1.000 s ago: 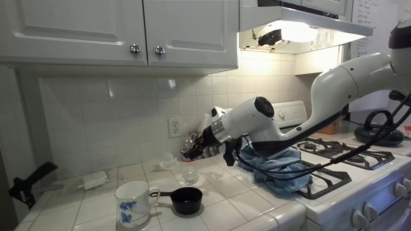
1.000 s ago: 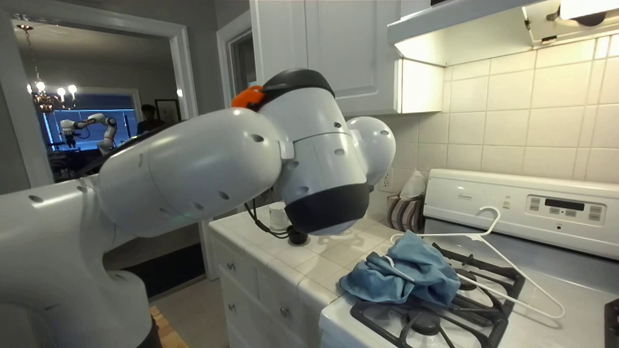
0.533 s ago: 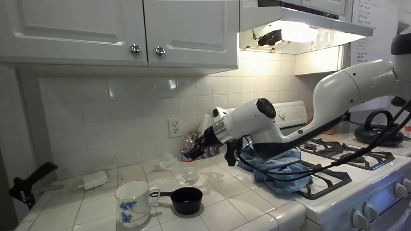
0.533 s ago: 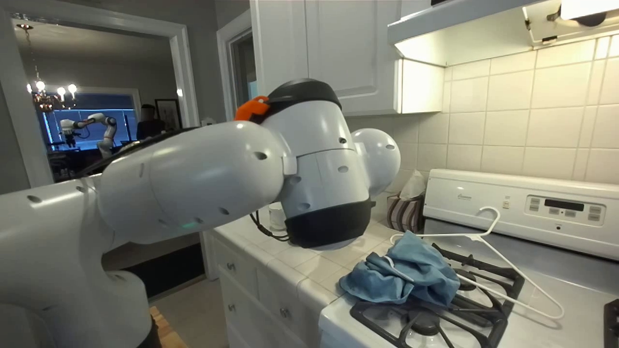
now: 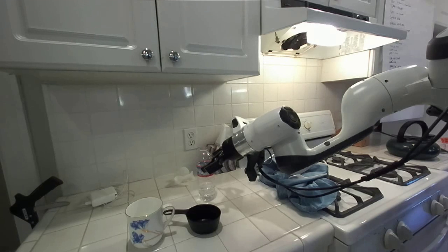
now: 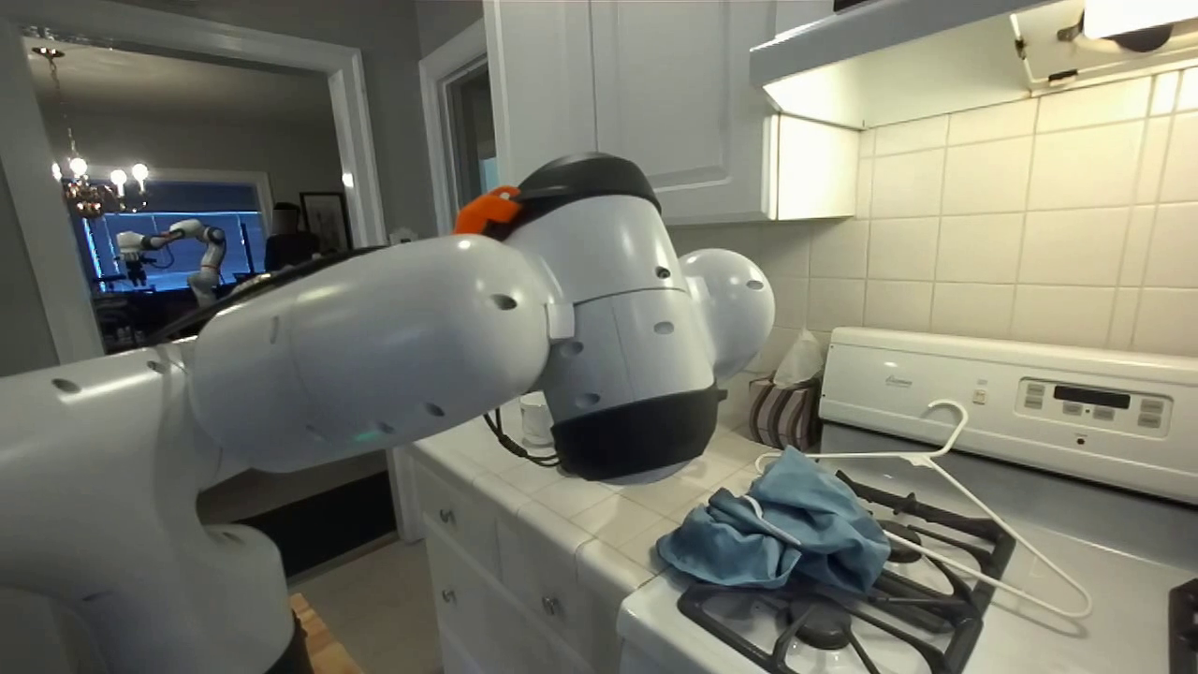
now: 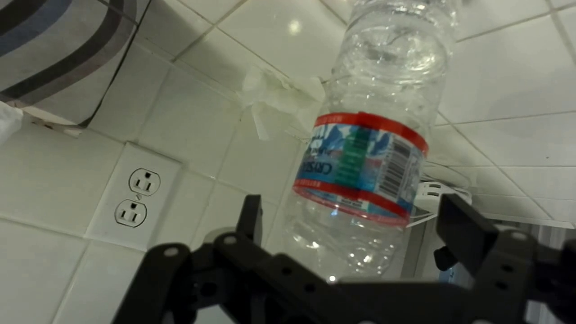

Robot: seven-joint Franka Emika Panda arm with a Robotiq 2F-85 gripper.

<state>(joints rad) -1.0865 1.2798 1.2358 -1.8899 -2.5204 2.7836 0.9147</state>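
My gripper (image 5: 211, 167) is open and tilted downward at the upper half of a clear plastic bottle (image 5: 207, 191) that stands upright on the tiled counter (image 5: 252, 220). In the wrist view the two fingers of the gripper (image 7: 351, 202) are on either side of the bottle (image 7: 360, 157), with a visible gap on each side. The bottle has a blue and red label with a green strip. The gripper and bottle are hidden behind the arm (image 6: 618, 328) in an exterior view.
A flowered white mug (image 5: 145, 222) and a small black pan (image 5: 203, 218) stand in front of the bottle. A striped tissue box (image 6: 782, 412) is behind it. A blue cloth (image 6: 781, 524) and white hanger (image 6: 1020, 538) lie on the stove. A white adapter (image 5: 103, 196) lies near the wall.
The arm's upper links sank slightly between a second and half a second ago, while the gripper shifted only very slightly. Since then nothing visibly moved.
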